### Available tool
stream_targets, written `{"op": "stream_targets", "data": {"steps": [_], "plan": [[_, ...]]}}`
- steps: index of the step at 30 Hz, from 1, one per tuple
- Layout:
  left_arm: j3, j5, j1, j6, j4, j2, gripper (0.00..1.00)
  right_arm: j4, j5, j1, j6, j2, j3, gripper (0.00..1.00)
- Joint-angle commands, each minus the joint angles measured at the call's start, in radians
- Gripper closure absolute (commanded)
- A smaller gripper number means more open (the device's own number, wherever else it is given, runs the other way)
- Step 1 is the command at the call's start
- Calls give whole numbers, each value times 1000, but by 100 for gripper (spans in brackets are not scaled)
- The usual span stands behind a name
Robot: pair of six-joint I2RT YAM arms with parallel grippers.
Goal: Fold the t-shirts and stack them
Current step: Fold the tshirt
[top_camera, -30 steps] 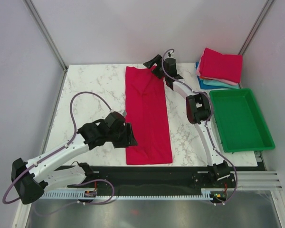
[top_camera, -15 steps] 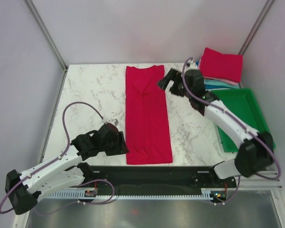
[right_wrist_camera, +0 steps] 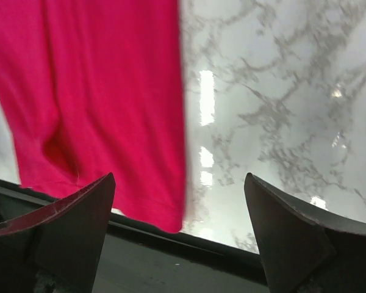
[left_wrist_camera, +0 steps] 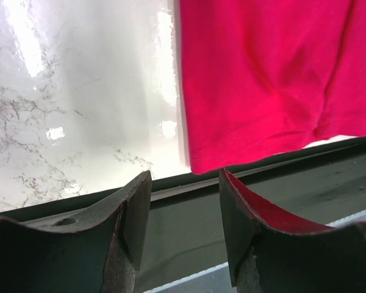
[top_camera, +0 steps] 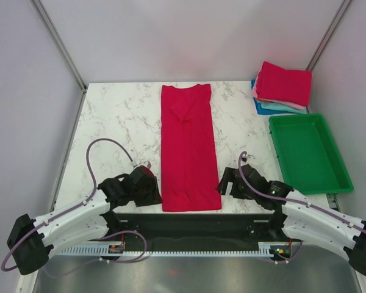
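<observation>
Two agape, empty tools, left tool [left_wrist_camera: 184, 183] and right tool [right_wrist_camera: 180, 178], beside red t-shirt [top_camera: 188, 146] on marble tabletop [top_camera: 122, 116], pale walls [top_camera: 171, 36] around.

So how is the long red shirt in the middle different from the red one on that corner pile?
The middle red shirt lies as a long narrow strip; the pile's red shirt is folded into a compact rectangle. The middle one rests straight on the marble table, while the other sits on top of more folded shirts. Both are the same crimson red.
</observation>
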Motion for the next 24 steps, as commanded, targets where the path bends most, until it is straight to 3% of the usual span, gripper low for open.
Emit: {"op": "stream_targets", "data": {"steps": [1, 11, 15, 24], "plan": [[-31, -13, -6, -49, 74, 6, 44, 55, -26, 13, 76, -30, -97, 6], [-80, -16, -5, -54, 140, 61, 44, 185, -107, 57, 110, 27, -206, 12], [-97, -18, -5, -57, 177, 72, 43, 184, -101, 118, 151, 38, -214, 23], [-115, -22, -5, -60, 241, 110, 40, 76, -43, 224, 265, -73, -263, 38]]}}
